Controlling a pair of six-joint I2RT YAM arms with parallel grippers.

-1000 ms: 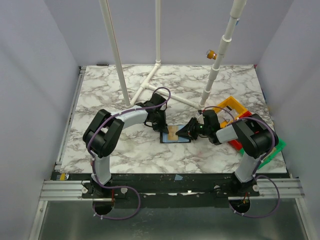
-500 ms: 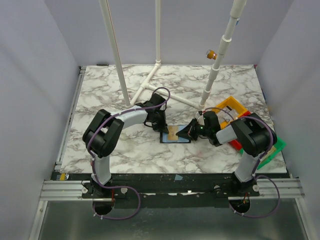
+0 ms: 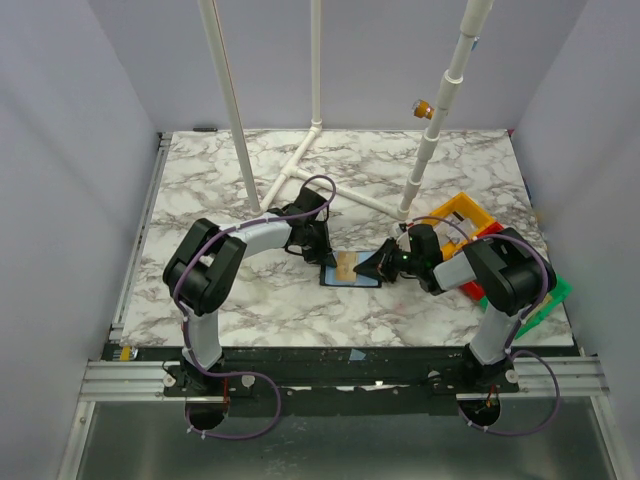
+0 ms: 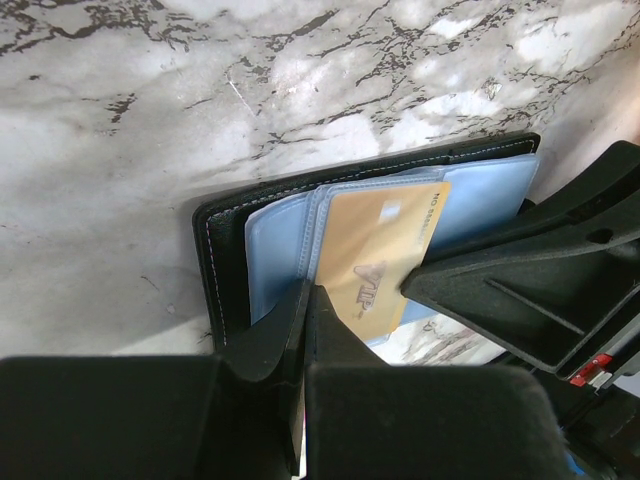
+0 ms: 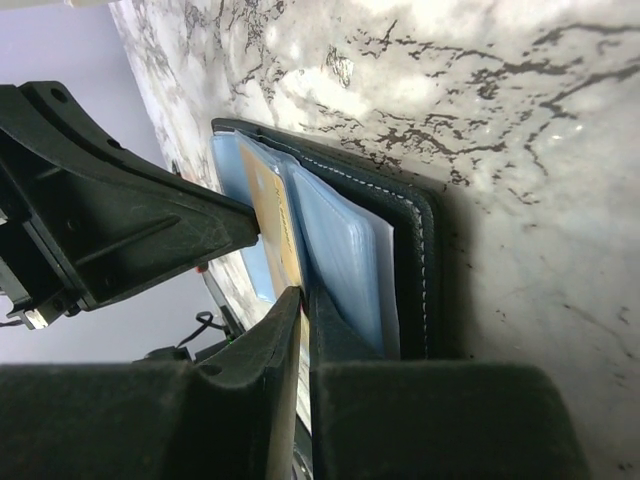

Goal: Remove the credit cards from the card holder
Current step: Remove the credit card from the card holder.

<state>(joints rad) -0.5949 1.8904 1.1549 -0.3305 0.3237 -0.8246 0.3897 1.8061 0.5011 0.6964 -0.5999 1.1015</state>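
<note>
The black card holder lies open on the marble table, bluish inside. A tan credit card sticks partway out of its slot. In the left wrist view my left gripper is shut, its tips pinched on the blue inner edge of the card holder beside the tan card. In the right wrist view my right gripper is shut on the edge of the tan card, next to the pale blue sleeves of the card holder. From above, the left gripper and right gripper face each other over it.
Yellow, red and green bins stand at the right edge behind my right arm. White pipes lie and stand on the far half of the table.
</note>
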